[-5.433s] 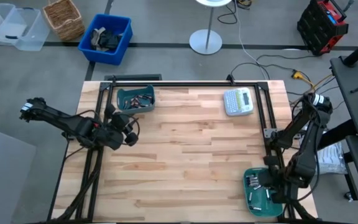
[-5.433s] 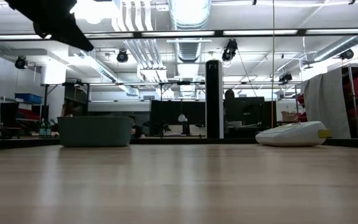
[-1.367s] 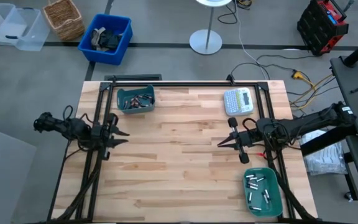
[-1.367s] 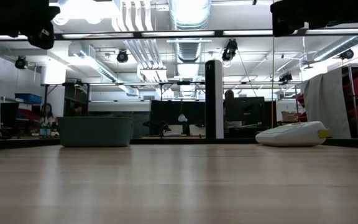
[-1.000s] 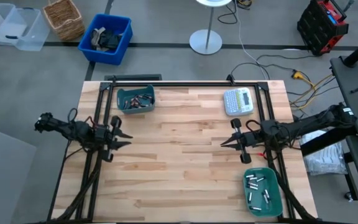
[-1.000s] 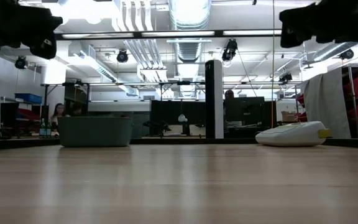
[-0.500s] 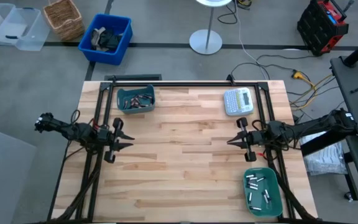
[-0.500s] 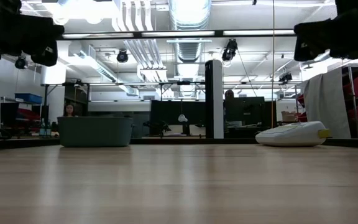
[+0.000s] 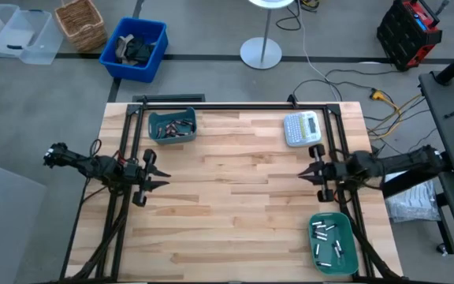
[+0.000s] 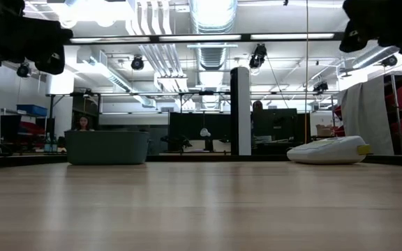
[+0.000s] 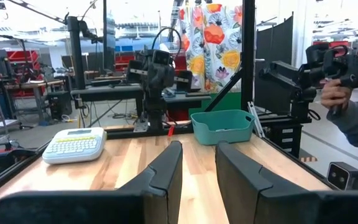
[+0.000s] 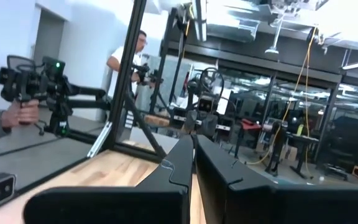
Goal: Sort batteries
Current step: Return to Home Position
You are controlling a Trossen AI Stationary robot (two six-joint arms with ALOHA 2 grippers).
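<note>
Dark and coppery batteries (image 9: 176,126) lie in a teal tray (image 9: 155,132) at the table's far left. Silvery-white batteries (image 9: 325,239) lie in a second teal tray (image 9: 345,260) at the near right; that tray also shows in the left wrist view (image 11: 222,126). My left gripper (image 9: 158,175) hovers open and empty over the table's left side, pointing right (image 11: 198,171). My right gripper (image 9: 302,172) hovers shut and empty over the right side, pointing left (image 12: 194,158). Both are above the table and away from the trays.
A grey-white label maker (image 9: 302,128) lies at the far right. A black frame (image 9: 235,106) runs along the table's far edge and sides. The wood between the grippers is bare (image 9: 235,189). A person's hand with a handheld device shows beyond the table (image 11: 340,87).
My right gripper has moved up and away from the near-right tray and turned to point left.
</note>
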